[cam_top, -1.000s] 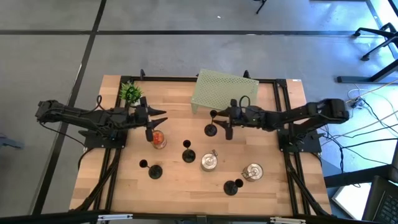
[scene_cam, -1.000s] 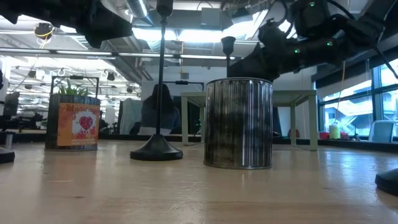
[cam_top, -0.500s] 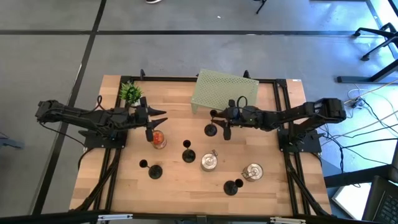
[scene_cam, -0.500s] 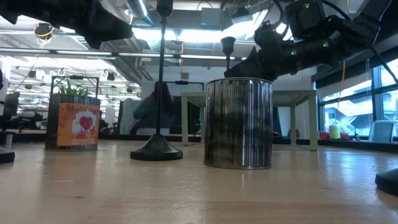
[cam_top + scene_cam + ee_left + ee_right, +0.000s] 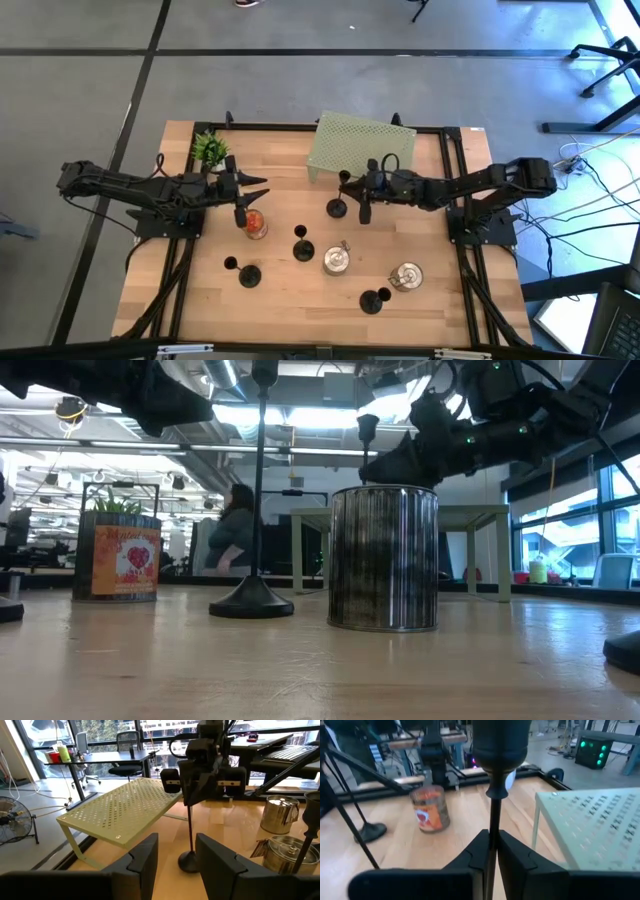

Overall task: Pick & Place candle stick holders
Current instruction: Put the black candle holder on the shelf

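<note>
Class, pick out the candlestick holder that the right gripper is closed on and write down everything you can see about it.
The candlestick holder is slim and black, with a dull dark finish: a small cup on top, a thin straight stem and a round flat base. It stands upright near the pale green perforated rack, on the wooden table. The right gripper is shut on its stem, one finger on each side, below the cup. Whether the base rests on the table or is slightly raised cannot be told.

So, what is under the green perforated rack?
Under the rack only bare table shows, near its front edge. The area deeper beneath is covered by its top.
</note>
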Action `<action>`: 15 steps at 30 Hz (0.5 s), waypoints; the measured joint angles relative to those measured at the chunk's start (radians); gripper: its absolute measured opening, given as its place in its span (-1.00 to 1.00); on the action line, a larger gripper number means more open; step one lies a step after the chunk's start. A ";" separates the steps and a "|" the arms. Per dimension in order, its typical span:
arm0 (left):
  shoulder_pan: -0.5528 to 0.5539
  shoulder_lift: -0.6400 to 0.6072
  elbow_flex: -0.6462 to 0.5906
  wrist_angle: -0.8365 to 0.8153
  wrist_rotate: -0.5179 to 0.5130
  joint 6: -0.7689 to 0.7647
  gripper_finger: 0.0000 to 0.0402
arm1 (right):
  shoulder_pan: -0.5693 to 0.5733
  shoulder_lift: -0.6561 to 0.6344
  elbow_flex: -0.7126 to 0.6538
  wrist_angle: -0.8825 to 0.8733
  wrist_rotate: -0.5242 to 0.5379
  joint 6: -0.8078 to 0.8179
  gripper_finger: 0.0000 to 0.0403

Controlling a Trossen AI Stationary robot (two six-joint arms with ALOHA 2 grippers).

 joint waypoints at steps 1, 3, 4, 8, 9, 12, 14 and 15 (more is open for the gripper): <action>0.000 0.000 0.000 0.000 0.000 0.000 -0.37 | 0.002 -0.001 0.003 0.004 -0.012 0.004 -0.81; 0.000 0.000 0.000 0.000 0.000 0.000 -0.37 | 0.010 -0.001 0.011 0.017 -0.034 0.004 -0.81; 0.000 0.000 0.000 0.000 0.000 0.000 -0.37 | 0.013 -0.002 0.014 0.023 -0.039 0.004 -0.81; 0.000 0.000 0.000 -0.001 0.001 -0.001 -0.37 | 0.028 -0.018 0.035 0.026 -0.041 0.005 -0.82; 0.000 0.000 0.000 -0.001 0.001 -0.001 -0.37 | 0.032 -0.025 0.042 0.025 -0.041 0.009 -0.82; 0.000 0.000 0.000 -0.002 0.001 -0.002 -0.37 | 0.047 -0.056 0.067 0.014 -0.042 0.019 -0.82; 0.000 0.000 0.000 -0.005 0.001 -0.002 -0.37 | 0.057 -0.082 0.083 -0.012 -0.045 0.030 -0.82; 0.000 0.000 0.000 -0.005 0.001 -0.002 -0.37 | 0.061 -0.094 0.092 -0.027 -0.046 0.030 -0.82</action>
